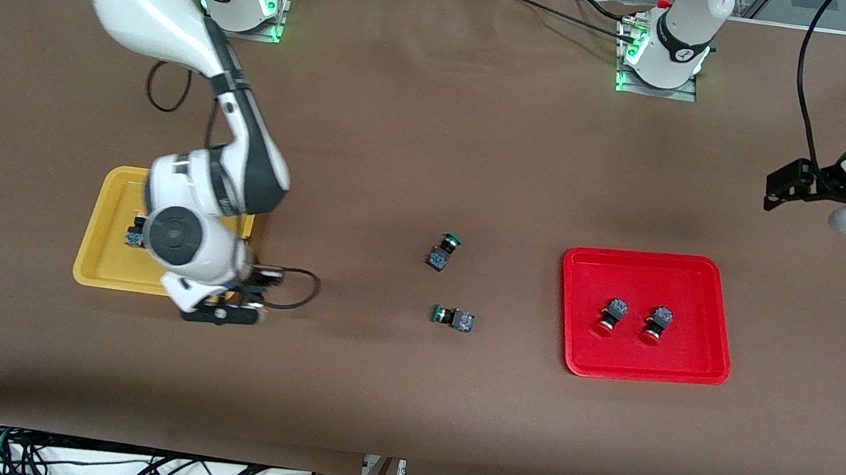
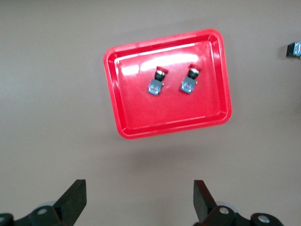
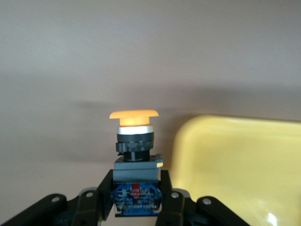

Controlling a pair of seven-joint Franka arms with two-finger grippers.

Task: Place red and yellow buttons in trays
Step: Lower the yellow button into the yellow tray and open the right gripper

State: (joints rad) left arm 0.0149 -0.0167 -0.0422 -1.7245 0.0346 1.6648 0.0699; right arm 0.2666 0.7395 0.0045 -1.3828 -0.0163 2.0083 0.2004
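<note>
Now red tray [image 1: 703, 365] holds two red buttons [image 1: 609, 316] (side by side).

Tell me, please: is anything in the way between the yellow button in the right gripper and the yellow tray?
Nothing visible is. The right gripper holds the yellow button at the rim of the yellow tray, with only bare table between them. The left gripper waits, open, over the table by the red tray.

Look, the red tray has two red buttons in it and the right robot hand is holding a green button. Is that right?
Not quite. The right gripper holds a yellow button, not green; the right wrist view shows its orange-yellow cap. The red tray does hold two red buttons.
</note>
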